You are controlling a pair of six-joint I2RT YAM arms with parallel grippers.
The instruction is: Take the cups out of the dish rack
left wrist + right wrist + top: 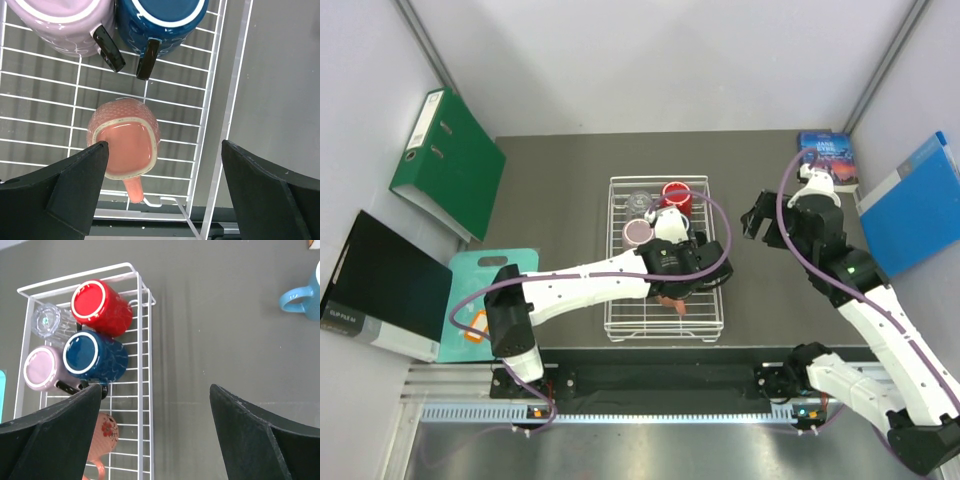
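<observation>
Dark grey table point(560, 200) bearing a white wire dish rack point(630, 318), its long axis running from the near edge to the far. A glass point(46, 320), red mug point(100, 307), dark blue mug point(95, 357) and pink mug point(45, 370) stand bottom-up, clustered at the far end. A salmon mug point(127, 145) sits nearer, base facing the spread left gripper point(165, 195) and handle pointing to the near rim. The right gripper point(155, 440), also spread and holding nothing, hovers right of the rack, and a light blue mug point(306, 294) stands on the table, well apart.
</observation>
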